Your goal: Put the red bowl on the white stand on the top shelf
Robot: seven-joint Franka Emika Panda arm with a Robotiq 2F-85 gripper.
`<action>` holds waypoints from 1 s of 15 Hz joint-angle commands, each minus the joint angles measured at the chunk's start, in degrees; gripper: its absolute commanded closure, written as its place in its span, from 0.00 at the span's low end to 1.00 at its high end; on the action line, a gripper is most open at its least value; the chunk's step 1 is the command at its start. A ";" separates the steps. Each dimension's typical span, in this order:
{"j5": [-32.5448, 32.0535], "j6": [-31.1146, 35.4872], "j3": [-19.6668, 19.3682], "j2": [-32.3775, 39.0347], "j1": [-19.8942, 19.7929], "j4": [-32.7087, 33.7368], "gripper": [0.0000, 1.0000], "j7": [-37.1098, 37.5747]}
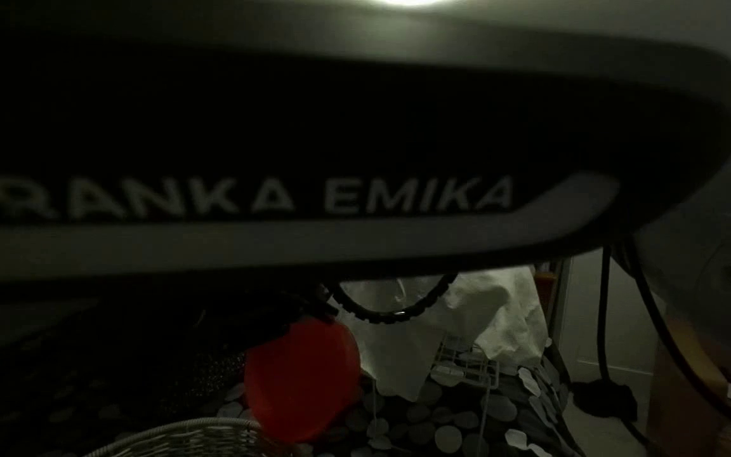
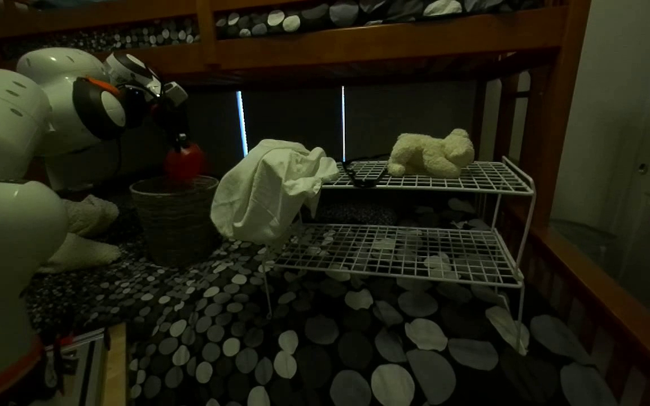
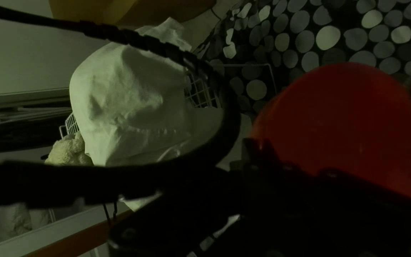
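Note:
The bright red bowl (image 2: 184, 163) hangs tilted from my gripper (image 2: 181, 138), just over the wicker basket's rim. It also shows in another exterior view (image 1: 302, 384) and fills the right of the wrist view (image 3: 348, 117). My gripper (image 3: 246, 151) is dark in the wrist view, with its fingertips together at the bowl's edge; it looks shut on the bowl. The white stand (image 2: 392, 254) is a two-level wire rack, right of the gripper and apart from it. Its top shelf (image 2: 488, 179) is at about the bowl's height in that view. White cloth (image 2: 268, 192) covers its near end.
A pale plush toy (image 2: 432, 155) and a dark strap-like item (image 2: 364, 177) lie on the top shelf. The wicker basket (image 2: 175, 225) stands below the bowl. Another plush (image 2: 85, 237) lies beside it. A wooden bunk beam (image 2: 387, 48) runs overhead. A black cable (image 3: 227, 117) loops across the wrist view.

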 commanded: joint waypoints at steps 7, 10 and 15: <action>-7.35 2.02 -1.53 -2.73 4.14 -2.89 0.99 -14.49; -13.63 5.34 -2.37 -2.24 7.29 -1.82 0.99 -18.87; -11.29 3.16 -0.75 -2.97 5.58 -1.72 0.97 -11.15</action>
